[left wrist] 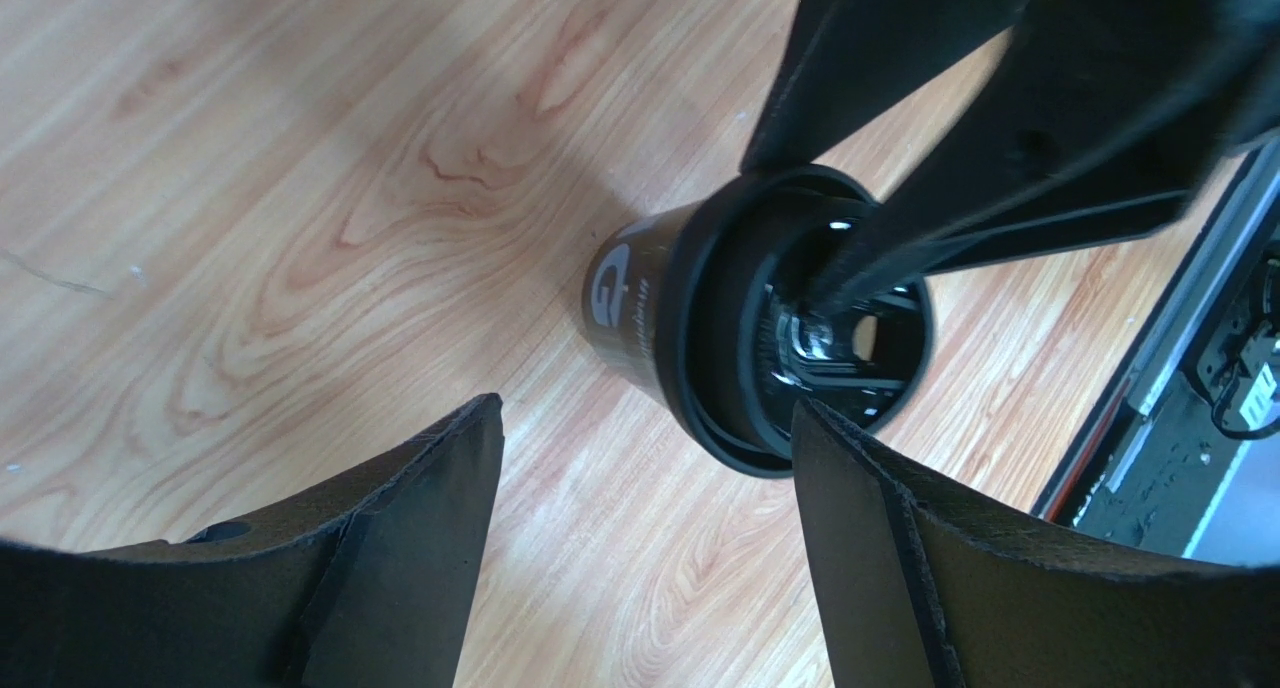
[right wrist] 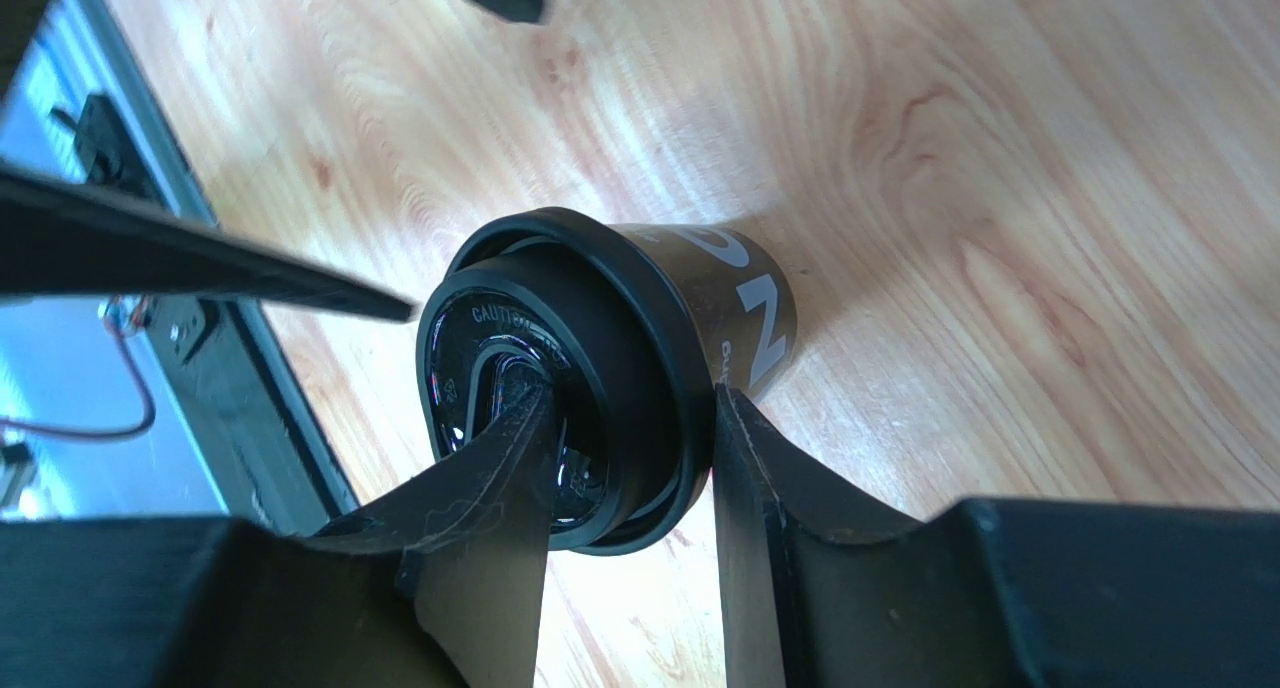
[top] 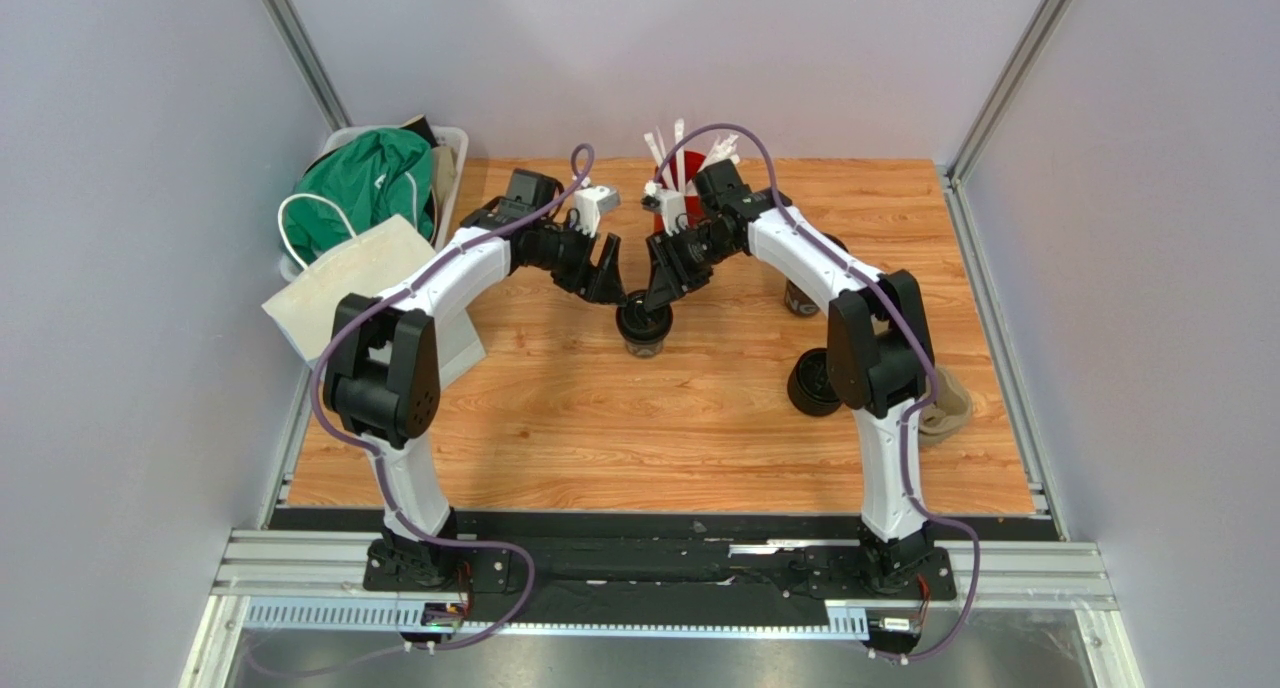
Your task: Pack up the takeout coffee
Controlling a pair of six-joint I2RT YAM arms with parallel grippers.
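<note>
One takeout coffee cup (top: 645, 328), black with white lettering and a round black lid, stands upright mid-table. My right gripper (top: 660, 289) is shut on its lid rim. In the right wrist view one finger (right wrist: 504, 463) sits in the lid's (right wrist: 601, 343) recess and the other presses the rim from outside, with the right gripper (right wrist: 631, 403) straddling the rim. My left gripper (top: 607, 280) hangs open just left of the cup. In the left wrist view the cup (left wrist: 639, 306) lies beyond the left gripper (left wrist: 646, 411), and part of it shows between its fingers.
A second black lidded cup (top: 815, 382) stands by the right arm, and another (top: 801, 298) is half hidden behind it. The brown carrier (top: 948, 406) peeks out at the right edge. A red cup of straws (top: 684, 168) stands at the back. A bin of green cloth (top: 368, 186) and a white bag (top: 361, 286) are on the left.
</note>
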